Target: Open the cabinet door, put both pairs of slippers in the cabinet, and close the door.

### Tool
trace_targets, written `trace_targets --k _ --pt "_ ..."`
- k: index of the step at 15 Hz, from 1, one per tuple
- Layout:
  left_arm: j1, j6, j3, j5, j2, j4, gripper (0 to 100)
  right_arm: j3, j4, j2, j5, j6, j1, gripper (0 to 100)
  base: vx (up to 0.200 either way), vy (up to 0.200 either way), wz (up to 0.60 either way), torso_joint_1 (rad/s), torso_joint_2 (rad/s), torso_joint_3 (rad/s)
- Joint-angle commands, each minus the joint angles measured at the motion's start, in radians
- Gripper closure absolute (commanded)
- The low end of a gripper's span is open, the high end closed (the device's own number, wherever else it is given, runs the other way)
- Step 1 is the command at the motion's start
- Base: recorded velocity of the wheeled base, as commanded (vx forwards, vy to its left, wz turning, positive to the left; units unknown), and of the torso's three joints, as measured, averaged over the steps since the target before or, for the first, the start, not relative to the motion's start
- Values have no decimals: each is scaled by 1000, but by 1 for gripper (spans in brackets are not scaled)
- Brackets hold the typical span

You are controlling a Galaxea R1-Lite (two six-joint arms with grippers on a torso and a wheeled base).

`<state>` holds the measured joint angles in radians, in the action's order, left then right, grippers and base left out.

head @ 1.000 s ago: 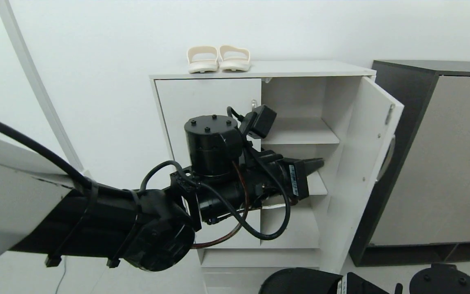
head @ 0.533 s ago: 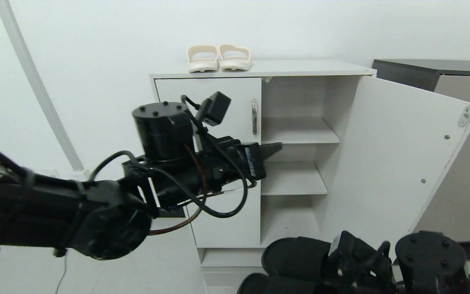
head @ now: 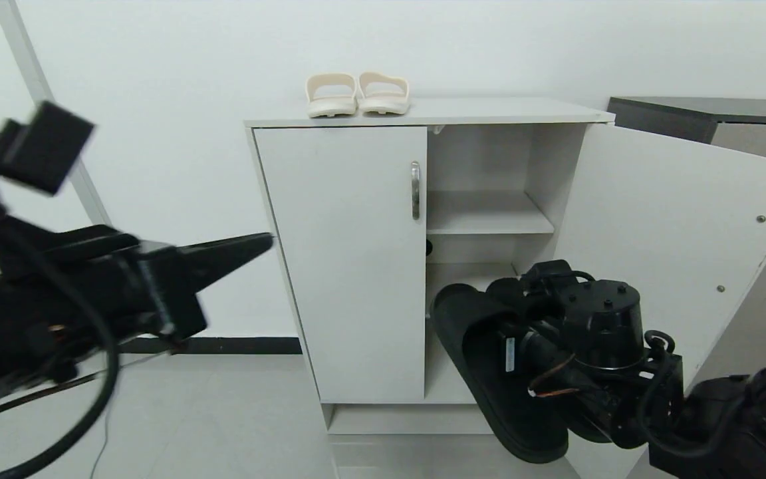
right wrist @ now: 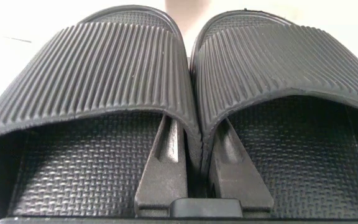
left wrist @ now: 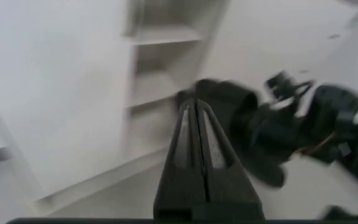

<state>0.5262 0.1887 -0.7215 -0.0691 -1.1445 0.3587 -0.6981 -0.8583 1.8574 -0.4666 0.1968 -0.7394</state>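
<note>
Right gripper (right wrist: 194, 146), jaws pinching the black slippers (head: 489, 359) by their touching inner edges so one grasp carries the pair, hovers before the open cabinet (head: 350, 266) — left gripper (head: 253, 245), jaws clenched empty, hangs left of it.

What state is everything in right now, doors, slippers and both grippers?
White cabinet's right door: swung wide open.
White cabinet's left door: shut.
Cream moulded slippers: paired on cabinet top.
Black ribbed rubber slippers: held before the open compartment.
Left gripper: jaws shut, empty.
Right gripper: jaws shut on black slippers.
</note>
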Motion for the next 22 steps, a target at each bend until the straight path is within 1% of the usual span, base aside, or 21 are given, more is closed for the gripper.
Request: trace_targets --k 1,2,3,4,5,6,7,8,9,10,11,12,13,14,15,16,17,18,19,20,22 --pt "-173 -178 112 106 381 -190 100 -41 -1 57 -33 1 15 100 0 0 0 0 0 0" --pt "-247 -181 136 169 486 -210 100 -67 -1 66 -50 1 21 100 0 0 0 0 0 0" --pt "-305 -181 137 230 549 -234 100 -78 -1 69 -70 1 25 100 0 0 0 0 0 0" --pt "-385 -180 137 269 632 -273 100 -83 -1 74 -81 1 25 100 0 0 0 0 0 0" --pt "-417 -180 139 272 667 -300 100 -87 -1 75 -84 0 25 100 0 0 0 0 0 0" --pt "-512 -178 166 272 790 -419 100 -101 1 86 -124 0 26 100 0 0 0 0 0 0" --pt "-568 -180 205 269 876 -488 100 -101 -1 95 -135 0 26 100 0 0 0 0 0 0" --pt "-584 -180 254 269 947 -511 100 -95 -1 97 -135 0 25 100 0 0 0 0 0 0" --pt "-586 -180 258 269 953 -511 100 -95 -1 97 -136 0 25 100 0 0 0 0 0 0" --pt "-581 -175 412 276 1075 -508 100 -86 -2 97 -136 1 25 100 0 0 0 0 0 0" --pt "-572 -152 455 287 1079 -486 100 -84 -2 97 -136 1 25 100 0 0 0 0 0 0" --pt "-551 -132 508 279 1097 -465 100 -78 -2 97 -136 1 25 100 0 0 0 0 0 0" --pt "-535 -149 570 241 1137 -465 100 -78 -2 97 -135 1 25 100 0 0 0 0 0 0" --pt "-529 -161 613 218 1144 -457 100 -78 -2 98 -136 1 25 100 0 0 0 0 0 0" --pt "-528 -166 695 206 1144 -379 100 -78 -2 103 -135 1 23 100 0 0 0 0 0 0" --pt "-528 -164 715 193 1144 -325 100 -78 -2 106 -133 1 23 100 0 0 0 0 0 0" --pt "-528 -169 721 117 1144 -339 100 -80 -4 114 -132 1 23 100 0 0 0 0 0 0" --pt "-528 -172 718 80 1144 -365 100 -81 -5 115 -129 1 21 100 0 0 0 0 0 0" --pt "-528 -190 718 45 1144 -360 100 -83 -11 118 -126 1 21 100 0 0 0 0 0 0" --pt "-528 -193 720 43 1144 -360 100 -86 -19 131 -126 1 23 100 0 0 0 0 0 0" --pt "-528 -184 720 45 1144 -359 100 -103 -22 178 -130 3 32 100 0 0 0 0 0 0"
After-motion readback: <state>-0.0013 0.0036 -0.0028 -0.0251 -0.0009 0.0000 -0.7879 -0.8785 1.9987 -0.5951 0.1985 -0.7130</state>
